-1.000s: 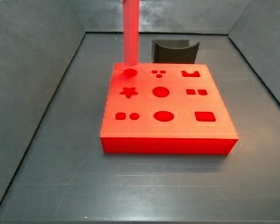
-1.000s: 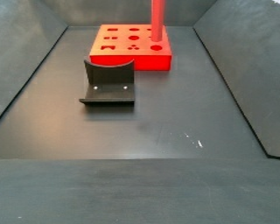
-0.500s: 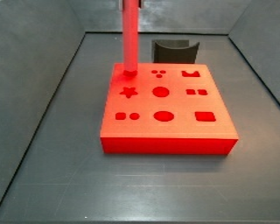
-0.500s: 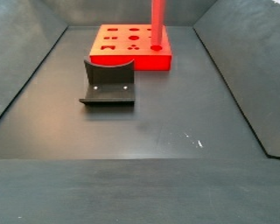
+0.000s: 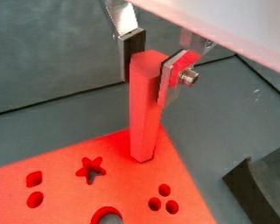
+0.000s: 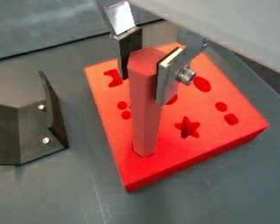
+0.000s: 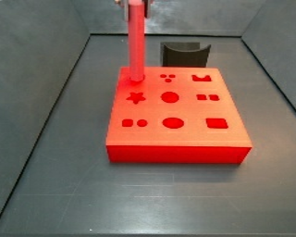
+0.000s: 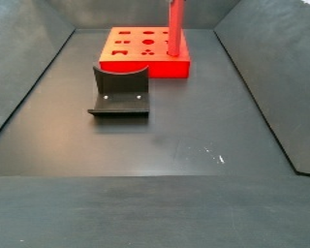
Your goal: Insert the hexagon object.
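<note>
The tool [image 5: 150, 59] pinches the upright rod [image 5: 143, 109], whose lower end stands in the block's [image 6: 213, 144] corner hole.

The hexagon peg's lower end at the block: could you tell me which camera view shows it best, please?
A wrist view: the hexagon peg, gripped by the end effector, meets the red block near a corner. The other wrist view shows it closer; both side views show it small.

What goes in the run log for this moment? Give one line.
gripper: shut on hexagon object | peg upright, lower end at corner hole of red block | fixture: beside block
</note>
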Robot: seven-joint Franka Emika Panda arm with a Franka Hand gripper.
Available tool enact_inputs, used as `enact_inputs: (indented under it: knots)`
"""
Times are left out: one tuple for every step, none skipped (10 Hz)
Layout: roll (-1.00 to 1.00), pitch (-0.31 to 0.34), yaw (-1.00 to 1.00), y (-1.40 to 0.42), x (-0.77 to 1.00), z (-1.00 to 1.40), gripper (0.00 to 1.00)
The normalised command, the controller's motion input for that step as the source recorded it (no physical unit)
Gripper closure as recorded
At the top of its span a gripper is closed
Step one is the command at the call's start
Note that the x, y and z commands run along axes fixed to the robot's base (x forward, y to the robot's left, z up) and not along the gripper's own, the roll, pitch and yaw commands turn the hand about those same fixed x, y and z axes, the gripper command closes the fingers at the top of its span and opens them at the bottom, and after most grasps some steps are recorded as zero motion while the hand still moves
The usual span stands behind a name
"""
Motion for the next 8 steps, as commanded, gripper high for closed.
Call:
enact_inputs:
  knots:
    - [0.0, -0.046, 0.0, 0.0, 0.0, -0.17, 1.0]
    - [0.0, -0.084, 0.0, 0.0, 0.01, -0.29, 1.0]
    - [0.02, -0.139, 0.0, 0.0, 0.05, -0.58, 1.0]
    - [0.1, -0.123, 0.0, 0.0, 0.13, -0.71, 1.0]
    - [0.14, -0.093, 0.0, 0.0, 0.16, -0.74, 1.0]
    - [0.15, -0.071, 0.0, 0.0, 0.12, -0.68, 1.0]
    - [0.12, -0.031, 0.0, 0.0, 0.1, -0.53, 1.0]
    - [0.0, 0.0, 0.0, 0.0, 0.0, 0.0, 1.0]
